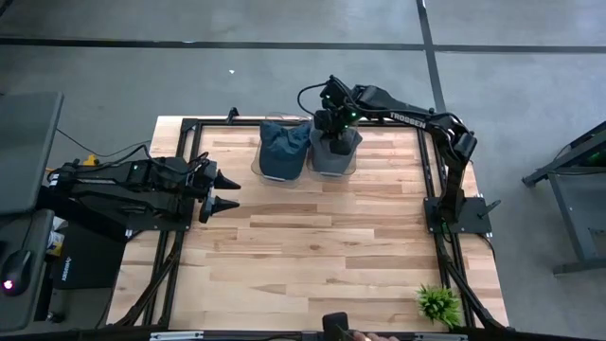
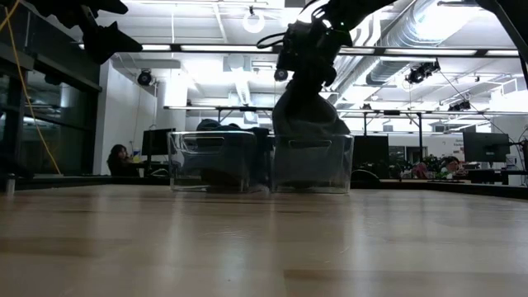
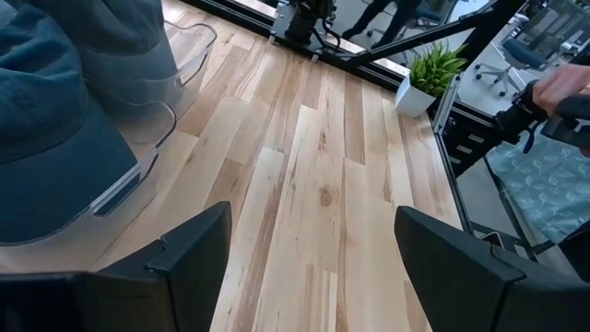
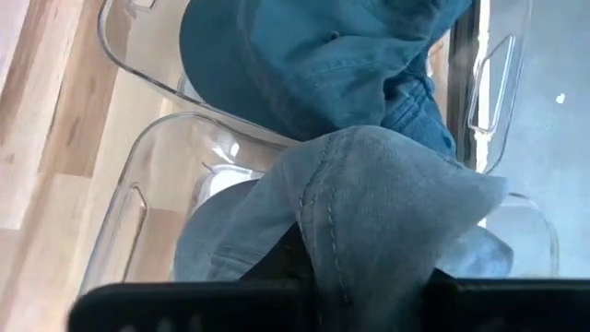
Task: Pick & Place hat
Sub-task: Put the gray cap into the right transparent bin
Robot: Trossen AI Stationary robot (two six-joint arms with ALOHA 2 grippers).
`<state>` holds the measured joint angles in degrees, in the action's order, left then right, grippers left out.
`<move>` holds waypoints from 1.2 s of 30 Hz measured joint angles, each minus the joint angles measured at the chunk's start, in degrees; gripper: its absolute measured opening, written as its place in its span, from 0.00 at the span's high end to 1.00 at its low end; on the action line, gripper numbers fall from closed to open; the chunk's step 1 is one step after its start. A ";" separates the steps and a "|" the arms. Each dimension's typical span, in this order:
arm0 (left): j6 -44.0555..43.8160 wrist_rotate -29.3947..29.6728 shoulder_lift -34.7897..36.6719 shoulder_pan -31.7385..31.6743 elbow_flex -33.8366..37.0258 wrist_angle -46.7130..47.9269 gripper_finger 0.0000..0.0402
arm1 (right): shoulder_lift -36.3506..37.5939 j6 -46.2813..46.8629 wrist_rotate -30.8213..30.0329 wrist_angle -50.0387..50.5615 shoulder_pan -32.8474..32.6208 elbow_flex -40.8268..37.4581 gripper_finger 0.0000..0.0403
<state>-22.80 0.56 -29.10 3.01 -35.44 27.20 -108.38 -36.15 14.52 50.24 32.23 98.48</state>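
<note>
Two clear bins stand side by side at the far edge of the wooden desk. The left bin holds a dark blue hat, its crown filling most of the bin. The right bin holds a lighter grey-blue hat, which rises well above the bin's rim in the low view, bunched up under the arm.

The right hand hangs directly over the right bin, pointing down into it. Its fingers are together, clamped on a fold of the grey-blue hat; in the right wrist view the fabric is gathered and pinched right at the fingers, with the dark blue hat showing just beyond in the neighbouring bin.

The left hand waits near the desk's left edge, above the surface, aimed across the desk towards the right side. Its fingers stand apart with nothing between them, only bare wood ahead.

A small green plant sits at the desk's near right corner, well apart from the bins.
</note>
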 joint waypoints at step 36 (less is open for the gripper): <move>-0.36 -0.17 0.01 0.00 0.00 1.28 0.29 | 1.47 -7.56 -18.39 -6.96 -2.01 0.04 0.54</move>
<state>-23.16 0.39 -29.09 3.00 -35.44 28.48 -106.91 -43.71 -3.87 43.28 30.22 98.52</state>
